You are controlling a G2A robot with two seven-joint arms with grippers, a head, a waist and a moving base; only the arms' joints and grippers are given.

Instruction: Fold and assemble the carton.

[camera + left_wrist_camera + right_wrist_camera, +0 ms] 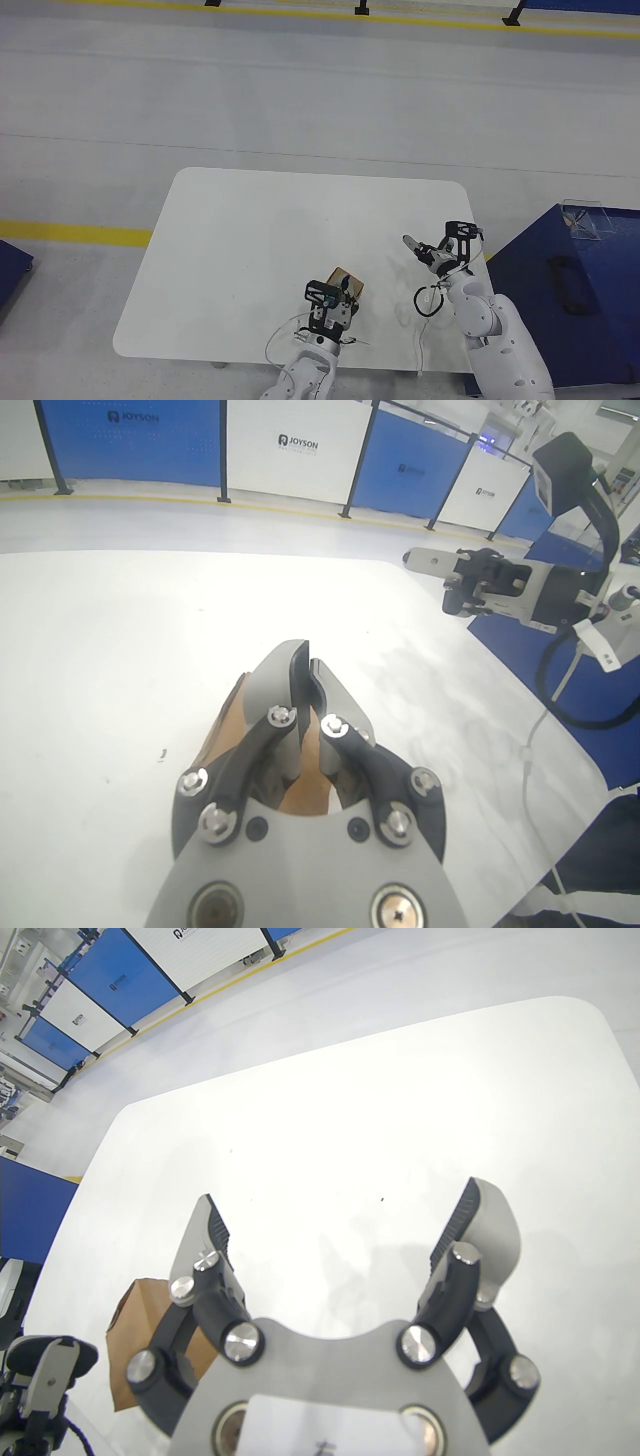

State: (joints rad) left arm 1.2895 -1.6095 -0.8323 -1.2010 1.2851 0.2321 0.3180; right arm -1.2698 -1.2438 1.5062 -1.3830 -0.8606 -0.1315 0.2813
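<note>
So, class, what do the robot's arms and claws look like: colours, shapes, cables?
The arms are white and rounded. The left claw and right claw match: grey metal fingers, black ribbed pads, black links, silver screws. A black cable and a thin white cable run from the right wrist, which carries a black camera.

A white rectangular table with rounded corners [240, 240] stands on a pale grey floor [300, 90]. In the top view a small brown cardboard carton [348, 277] sits on it, just off the table's middle toward 4 o'clock. A few tiny dark specks [382, 1199] dot the surface.
</note>
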